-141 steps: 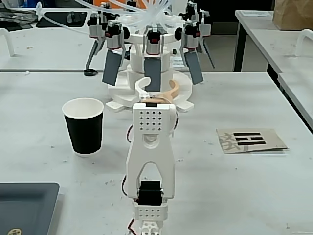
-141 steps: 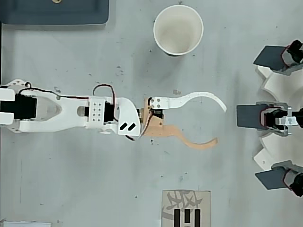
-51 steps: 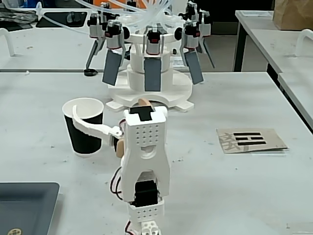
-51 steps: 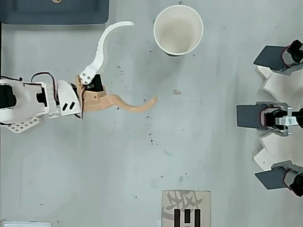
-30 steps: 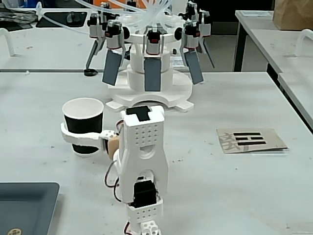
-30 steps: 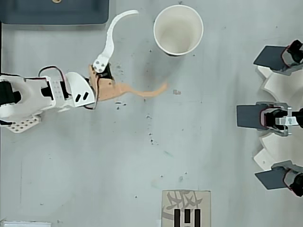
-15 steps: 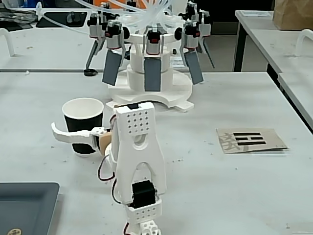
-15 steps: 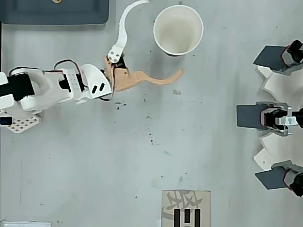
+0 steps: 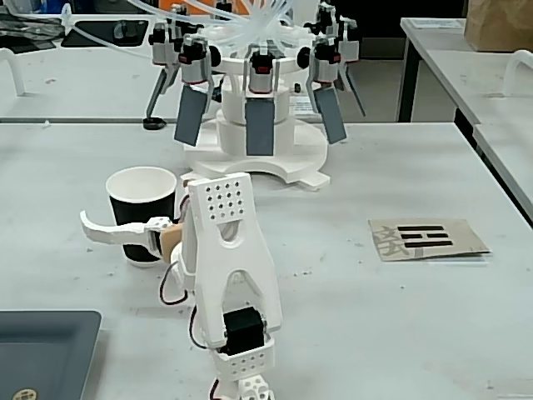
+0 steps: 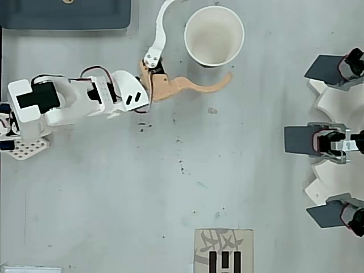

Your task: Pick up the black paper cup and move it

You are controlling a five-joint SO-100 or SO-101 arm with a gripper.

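Approaching the black paper cup point(image 10: 214, 35), upright on the desk point(image 10: 170, 187) at the overhead view's top, my gripper point(image 10: 206, 40) fingers spread open around it; next I close them.

On the grey tabletop point(image 9: 400, 175) we see a white device point(image 9: 258, 142) with grey paddles point(image 10: 298, 139) hanging around it, a printed card point(image 9: 426, 239) lying flat well apart from it, and a dark tray point(image 9: 42, 350) at one corner.
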